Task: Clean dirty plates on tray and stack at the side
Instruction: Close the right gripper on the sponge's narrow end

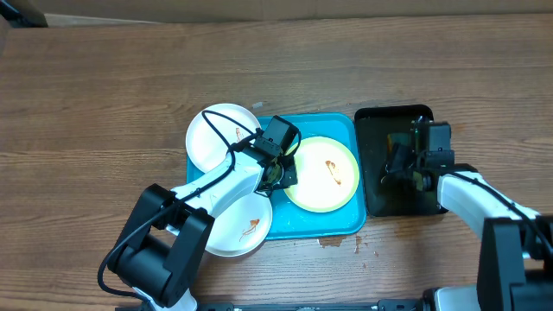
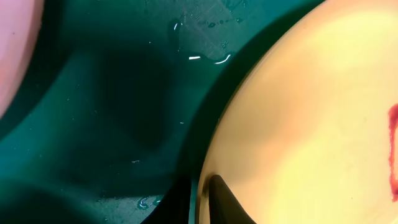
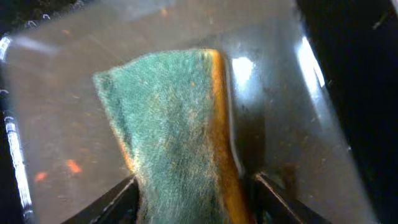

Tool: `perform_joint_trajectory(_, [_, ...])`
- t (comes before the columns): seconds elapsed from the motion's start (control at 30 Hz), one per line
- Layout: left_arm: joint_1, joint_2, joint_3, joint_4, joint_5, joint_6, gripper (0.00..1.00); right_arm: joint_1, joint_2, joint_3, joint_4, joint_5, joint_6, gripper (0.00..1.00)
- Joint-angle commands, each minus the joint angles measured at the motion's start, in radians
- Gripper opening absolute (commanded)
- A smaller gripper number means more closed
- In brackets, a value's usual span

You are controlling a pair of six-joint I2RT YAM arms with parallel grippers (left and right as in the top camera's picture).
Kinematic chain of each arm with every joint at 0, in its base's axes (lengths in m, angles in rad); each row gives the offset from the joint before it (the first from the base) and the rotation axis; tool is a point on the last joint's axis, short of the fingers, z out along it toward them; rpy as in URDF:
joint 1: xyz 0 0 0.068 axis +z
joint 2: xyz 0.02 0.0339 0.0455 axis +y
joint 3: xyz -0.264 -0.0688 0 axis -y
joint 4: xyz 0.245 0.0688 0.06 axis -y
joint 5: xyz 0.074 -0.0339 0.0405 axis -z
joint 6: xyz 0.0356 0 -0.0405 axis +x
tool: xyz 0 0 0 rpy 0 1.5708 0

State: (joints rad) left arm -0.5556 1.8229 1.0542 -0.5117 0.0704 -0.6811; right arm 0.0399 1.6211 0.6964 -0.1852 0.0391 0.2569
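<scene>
Fingertips (image 2: 227, 205) of left hand (image 2: 200, 202) sit closest in left wrist view. They are set narrow, one on each side of the rim of the yellow-green plate (image 2: 311, 124), and appear to pinch it. From overhead, this plate (image 1: 322, 173) lies flat on the right half of the turquoise tray (image 1: 341, 226), w/ an orange-brown smear (image 1: 333, 170) near its middle. Left hand (image 1: 278, 168) is at the plate's left edge.

Two white plates are also on the tray, each w/ a small smear. One (image 1: 220, 134) is at the far-left corner and the other (image 1: 238, 229) at the near-left, both partly over the tray's rim.

Right hand (image 1: 406, 168) hovers over a black tray (image 1: 393, 121) just right of the turquoise one. In right wrist view it is closed on a green scouring sponge (image 3: 168, 124) w/ an orange backing.

Water droplets (image 2: 205, 57) glint on the tray floor, and a few brown spots (image 1: 333, 242) mark the counter (image 1: 86, 104) near the tray.

Handling, as a judgement: plates look stiff, thin, prob. light, and the glossy surface is likely slippery where wet. Best hold is the raised rim, pinched top and bottom, as the flat centre offers no grip. A one-sided rim hold may let the plate tip or slide while being scrubbed. The sponge is soft and will squash under pressure.
</scene>
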Motion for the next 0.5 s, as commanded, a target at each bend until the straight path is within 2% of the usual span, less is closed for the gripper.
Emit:
perform_joint_trajectory(0.0, [0.006, 0.016, -0.005, -0.004, -0.01, 0.009, 0.15, 0.0, 0.049, -0.018, 0.01, 0.005, 0.002, 0.49])
perform_joint_trajectory(0.07, [0.006, 0.016, -0.005, -0.006, -0.01, 0.011, 0.15, 0.0, 0.057, -0.017, 0.016, 0.006, -0.002, 0.08])
perform_joint_trajectory(0.1, [0.006, 0.016, -0.005, -0.006, -0.01, 0.016, 0.15, 0.0, 0.057, -0.017, 0.016, 0.008, -0.002, 0.04])
perform_joint_trajectory(0.17, [0.006, 0.016, -0.005, -0.008, -0.01, 0.016, 0.15, -0.001, 0.057, -0.016, 0.016, 0.009, -0.002, 0.05])
perform_joint_trajectory(0.2, [0.006, 0.016, -0.005, -0.008, -0.01, 0.016, 0.16, -0.001, 0.057, -0.016, 0.016, 0.009, -0.002, 0.32])
perform_joint_trajectory(0.23, [0.006, 0.016, -0.005, -0.008, -0.01, 0.016, 0.17, -0.001, 0.057, -0.016, 0.016, 0.009, -0.002, 0.56])
perform_joint_trajectory(0.27, [0.006, 0.016, -0.005, -0.007, -0.01, 0.016, 0.17, -0.001, 0.057, -0.016, 0.016, 0.009, -0.002, 0.62])
perform_joint_trajectory(0.33, [0.006, 0.016, -0.005, -0.007, -0.01, 0.016, 0.18, -0.001, 0.057, -0.016, 0.016, 0.009, -0.002, 0.65])
perform_joint_trajectory(0.4, [0.006, 0.016, -0.005, -0.007, -0.01, 0.016, 0.19, -0.001, 0.057, -0.016, 0.015, 0.009, -0.002, 0.64])
perform_joint_trajectory(0.43, [0.006, 0.016, -0.005, -0.007, -0.01, 0.016, 0.19, -0.001, 0.057, -0.016, 0.014, 0.009, -0.002, 0.58])
perform_joint_trajectory(0.47, [0.006, 0.016, -0.005, -0.007, -0.01, 0.016, 0.2, -0.001, 0.057, -0.015, 0.012, 0.009, -0.002, 0.43])
